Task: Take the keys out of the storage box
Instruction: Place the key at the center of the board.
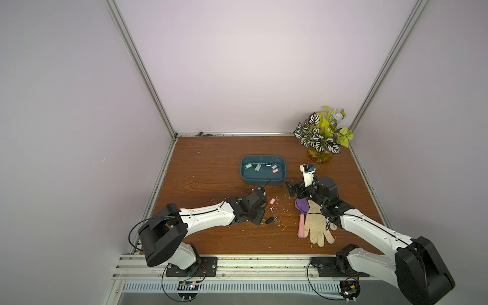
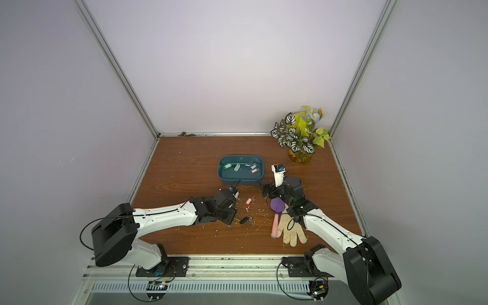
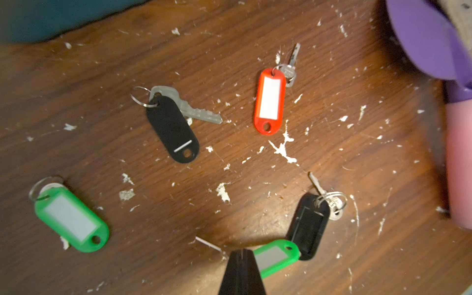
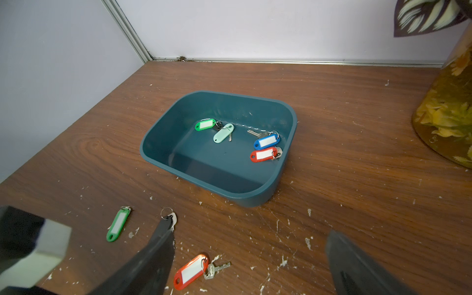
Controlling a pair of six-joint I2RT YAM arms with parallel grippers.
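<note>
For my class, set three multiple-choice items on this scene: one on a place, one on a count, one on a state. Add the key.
1. Where is the blue-tagged key?
A. out on the table
B. in the storage box
C. between a gripper's jaws

2. How many tagged keys lie in the storage box?
A. two
B. seven
C. four

3. How does the right gripper stand?
A. open, gripping nothing
B. shut on a key
C. shut on the box rim

Key:
1 B: it lies on the box floor, next to the red-tagged key.
2 C: the green-tagged key, the pale-green-tagged key, the blue one and the red one are in there.
3 A: in the right wrist view its fingers stand wide apart above the table, with nothing clamped between them.
</note>
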